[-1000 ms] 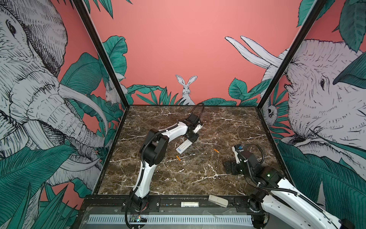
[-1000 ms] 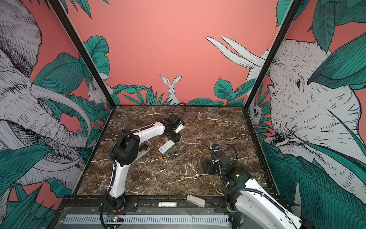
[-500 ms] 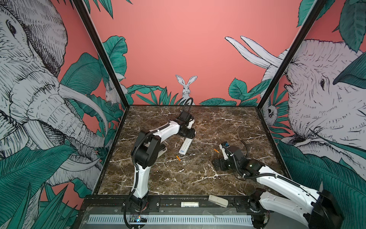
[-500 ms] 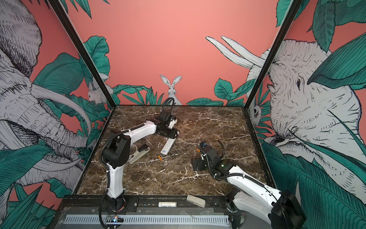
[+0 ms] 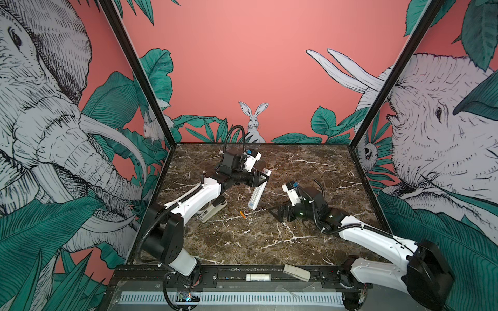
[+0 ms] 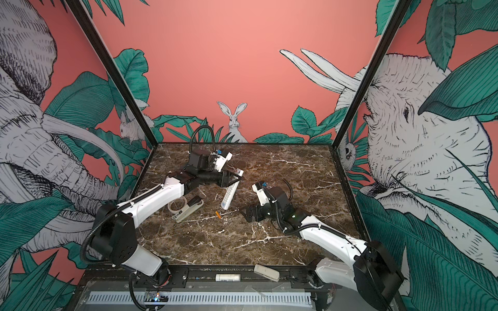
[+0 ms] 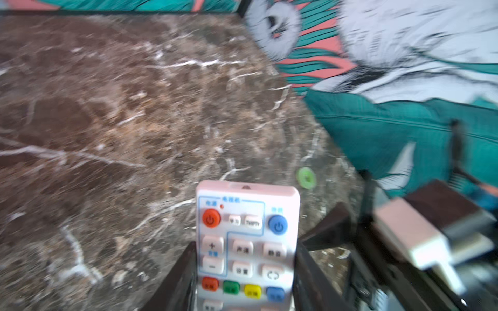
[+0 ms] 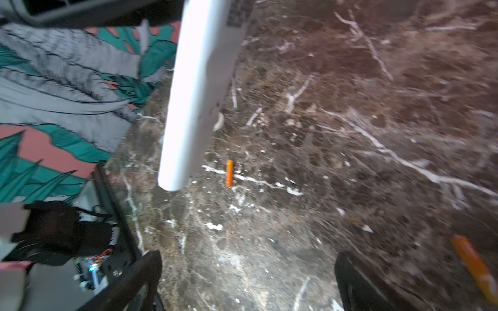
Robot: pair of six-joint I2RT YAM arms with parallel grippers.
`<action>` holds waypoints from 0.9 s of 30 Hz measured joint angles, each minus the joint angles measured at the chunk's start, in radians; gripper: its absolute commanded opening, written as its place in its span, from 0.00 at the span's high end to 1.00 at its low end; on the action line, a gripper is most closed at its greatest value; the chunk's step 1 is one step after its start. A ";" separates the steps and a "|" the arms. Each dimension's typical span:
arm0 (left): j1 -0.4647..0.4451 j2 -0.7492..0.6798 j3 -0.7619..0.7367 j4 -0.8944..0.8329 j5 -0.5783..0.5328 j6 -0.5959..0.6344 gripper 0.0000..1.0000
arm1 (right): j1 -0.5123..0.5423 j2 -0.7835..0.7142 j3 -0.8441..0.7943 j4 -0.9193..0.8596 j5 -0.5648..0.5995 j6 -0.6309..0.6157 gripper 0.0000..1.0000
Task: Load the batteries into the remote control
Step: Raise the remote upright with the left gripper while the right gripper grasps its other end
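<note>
Over the last second the right arm has swung in from the front corner toward the remote control (image 5: 257,192). The right gripper (image 5: 274,215) now sits low over the marble table (image 5: 242,242), close beside the remote's logo end, with its jaws spread wide and nothing between them.

The left gripper (image 5: 262,176) has kept its hold throughout. In the left wrist view its fingers (image 7: 186,269) are clamped on the two long sides of the remote, a little below the power buttons. It has turned the remote from a shallow slant to a steeper hang, logo end down and apparently clear of the table. The button face looks toward the top views and the plain white back faces the right wrist camera.

That likely means the back, where the cells go, is now presented to the free arm. Whether a cover is on there cannot be told.

Neither cell has been picked up. One battery (image 8: 229,173) lies on the table just past the remote's logo end. The second battery (image 8: 474,266) lies farther from the remote, beside a finger of the right gripper, and shows only in the right wrist view. Loading has not started; the next step would seem to be bringing the free jaws to the remote's logo end
</note>
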State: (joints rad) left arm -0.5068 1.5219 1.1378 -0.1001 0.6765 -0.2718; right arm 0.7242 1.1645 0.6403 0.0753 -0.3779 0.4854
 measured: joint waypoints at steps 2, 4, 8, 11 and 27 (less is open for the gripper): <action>0.019 -0.053 -0.048 0.064 0.074 -0.025 0.61 | 0.000 0.000 0.000 0.061 -0.062 0.000 0.01; 0.034 -0.105 -0.089 0.122 0.149 -0.048 0.61 | 0.000 0.003 0.000 0.124 -0.126 0.000 0.01; 0.047 -0.184 -0.120 0.185 0.257 -0.074 0.61 | 0.002 0.026 0.003 0.216 -0.222 0.001 0.01; 0.049 -0.237 -0.142 0.234 0.315 -0.100 0.61 | 0.004 0.055 0.018 0.267 -0.270 0.001 0.01; 0.120 -0.354 -0.273 0.518 0.409 -0.309 0.61 | 0.095 0.253 0.118 0.624 -0.360 0.083 0.46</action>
State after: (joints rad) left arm -0.3870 1.1683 0.8646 0.4179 1.0851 -0.5804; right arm 0.8196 1.4178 0.7586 0.6991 -0.7380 0.5682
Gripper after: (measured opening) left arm 0.511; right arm 0.598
